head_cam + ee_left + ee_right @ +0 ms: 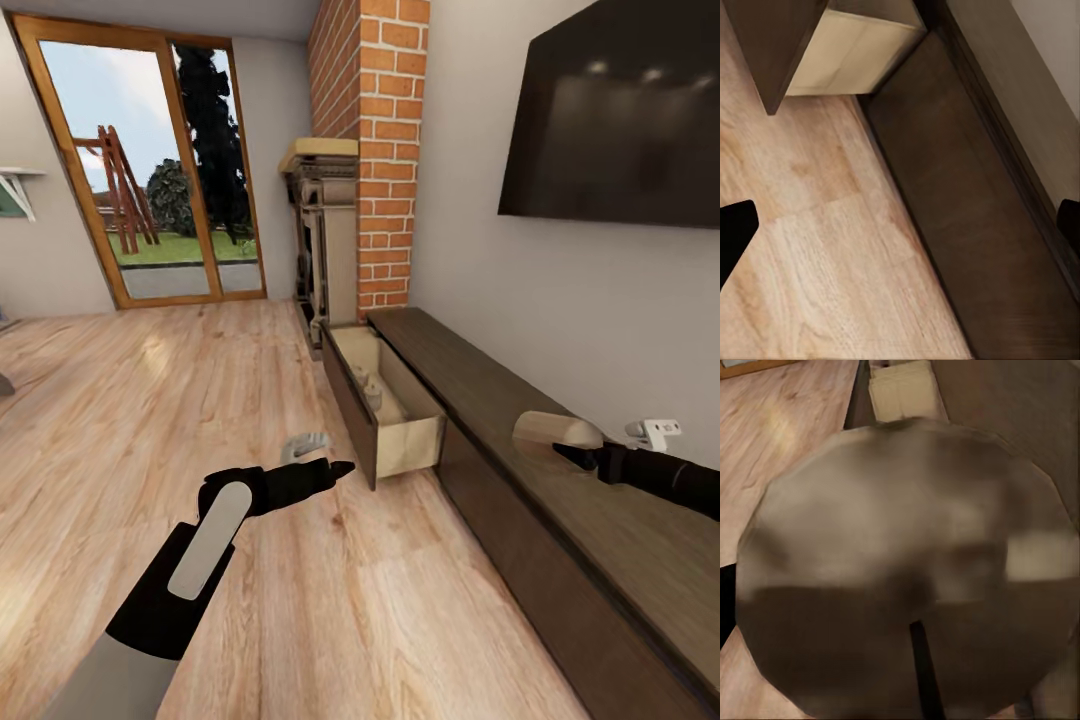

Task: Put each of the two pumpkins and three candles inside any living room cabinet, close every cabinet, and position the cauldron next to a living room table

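A living room with a wood floor (pixel 150 420) is seen from the head: the cabinet (pixel 560 500) drawer (pixel 395 405) stands open with something pale inside, and a candle (pixel 555 432) is clamped in the right gripper (pixel 580 455) above the cabinet top. The left gripper (pixel 325 470) hangs near the floor, apparently spread and empty. In the left wrist view, the cabinet front (pixel 945 202) is shown. In the right wrist view, the candle's flat end (pixel 907 562) looms close. Stowing and closing are judged unfinished.

Left arm (pixel 190 570): black glossy casing, long pale grey oval inlay along forearm, light grey sleeve nearer shoulder. Left claw (pixel 325 468): black, tapered pointed fingers, small grey-white fitting behind tips. Right arm (pixel 665 470): black rounded forearm, white bracket-like fitting with dark holes on top near wrist. Right claw (pixel 578 455): black, short. Blurred black fingertips (pixel 736 232) at left wrist view's edges.
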